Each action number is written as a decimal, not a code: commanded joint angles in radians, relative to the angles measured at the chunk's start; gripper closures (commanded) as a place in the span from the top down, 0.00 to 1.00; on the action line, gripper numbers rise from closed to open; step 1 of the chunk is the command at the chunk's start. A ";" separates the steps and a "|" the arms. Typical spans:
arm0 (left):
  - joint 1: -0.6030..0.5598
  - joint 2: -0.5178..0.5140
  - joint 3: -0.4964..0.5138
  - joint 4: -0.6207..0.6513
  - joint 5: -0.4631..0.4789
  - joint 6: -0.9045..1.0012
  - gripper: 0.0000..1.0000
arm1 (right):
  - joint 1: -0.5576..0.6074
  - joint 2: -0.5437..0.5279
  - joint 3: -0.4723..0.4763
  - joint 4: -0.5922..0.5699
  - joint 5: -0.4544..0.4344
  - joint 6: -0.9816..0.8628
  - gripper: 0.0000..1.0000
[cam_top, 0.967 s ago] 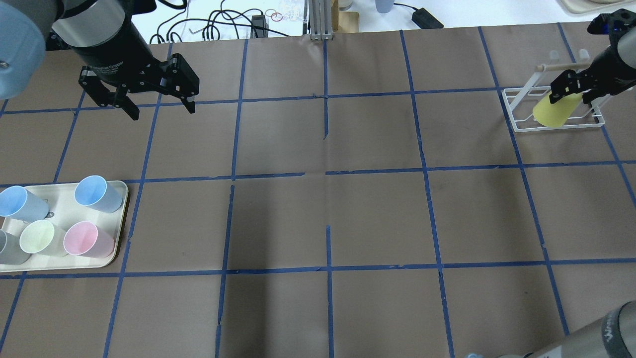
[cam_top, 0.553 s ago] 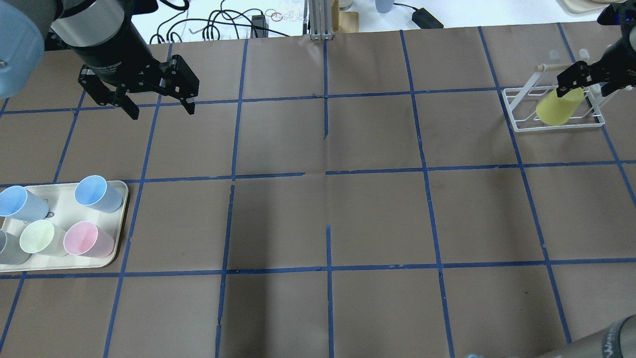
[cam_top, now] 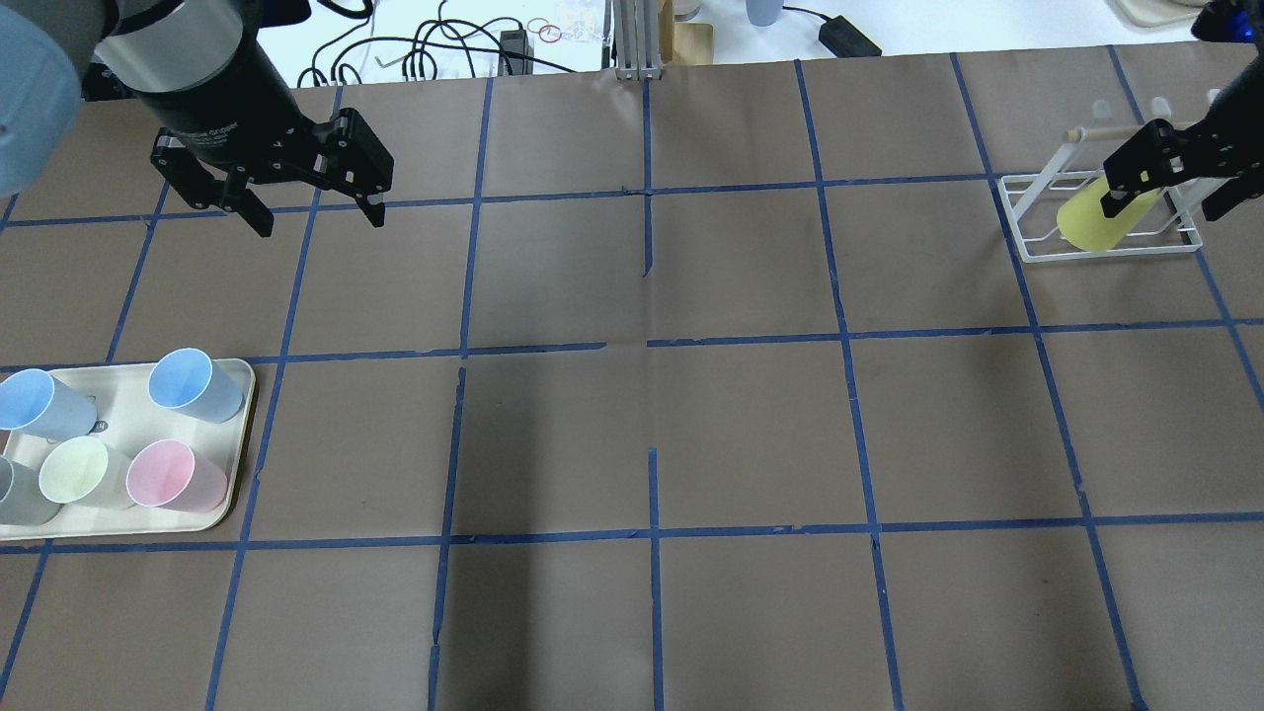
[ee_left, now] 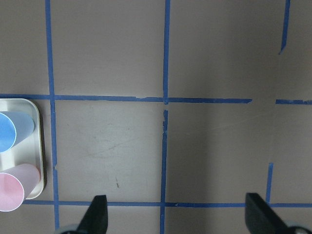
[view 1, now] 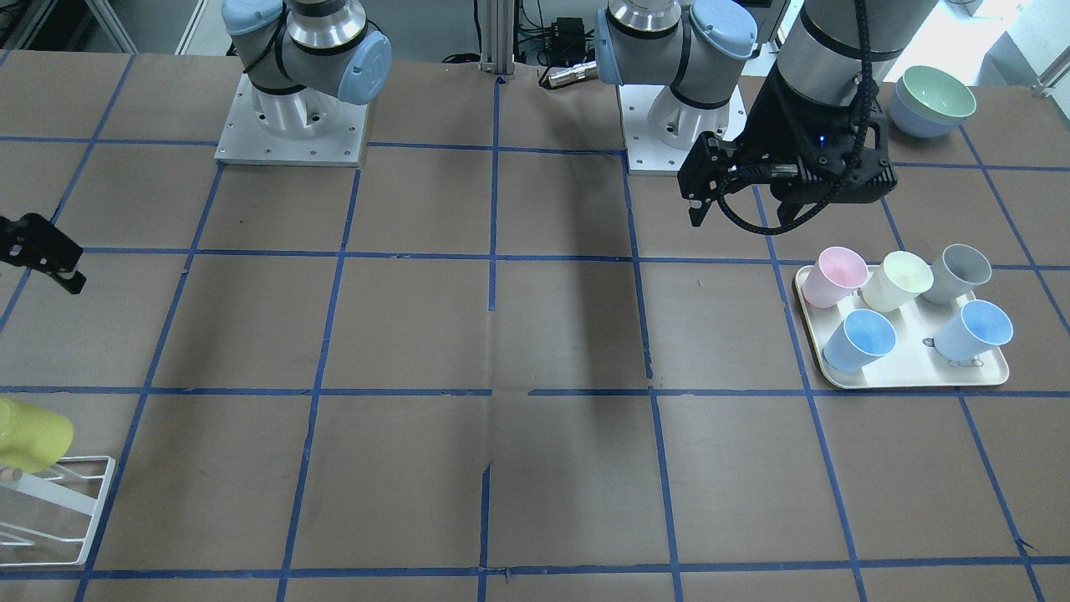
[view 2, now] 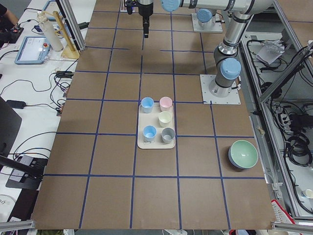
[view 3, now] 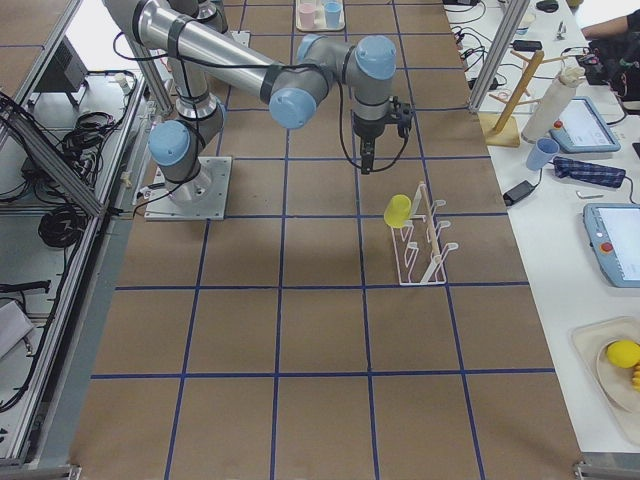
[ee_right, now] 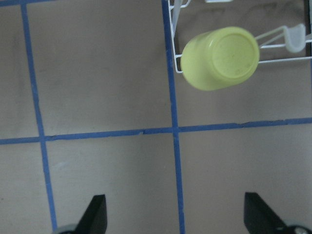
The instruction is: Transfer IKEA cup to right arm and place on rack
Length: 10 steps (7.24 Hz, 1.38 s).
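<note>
The bright yellow IKEA cup (cam_top: 1086, 225) hangs bottom-up and tilted on a rod of the white wire rack (cam_top: 1032, 212) at the table's far right. It also shows in the front view (view 1: 29, 435), the right side view (view 3: 397, 210) and the right wrist view (ee_right: 222, 58). My right gripper (cam_top: 1165, 202) is open and empty, above the cup and apart from it; its fingers (ee_right: 97, 214) frame bare table. My left gripper (cam_top: 318, 219) is open and empty over the far left of the table, its fingers (ee_left: 97, 214) spread wide.
A cream tray (cam_top: 232, 380) at the near left holds several pastel cups, also in the front view (view 1: 919, 380). Stacked bowls (view 1: 932, 100) sit by the left arm's base. Cables and devices lie beyond the table's far edge.
My right gripper opened, let go of the yellow cup and rose away from it. The cup stays on the rack. My left arm barely moved.
</note>
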 commanded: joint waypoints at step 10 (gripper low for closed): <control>0.000 0.002 -0.003 0.002 0.000 -0.001 1.00 | 0.367 -0.113 0.001 0.090 -0.001 0.337 1.00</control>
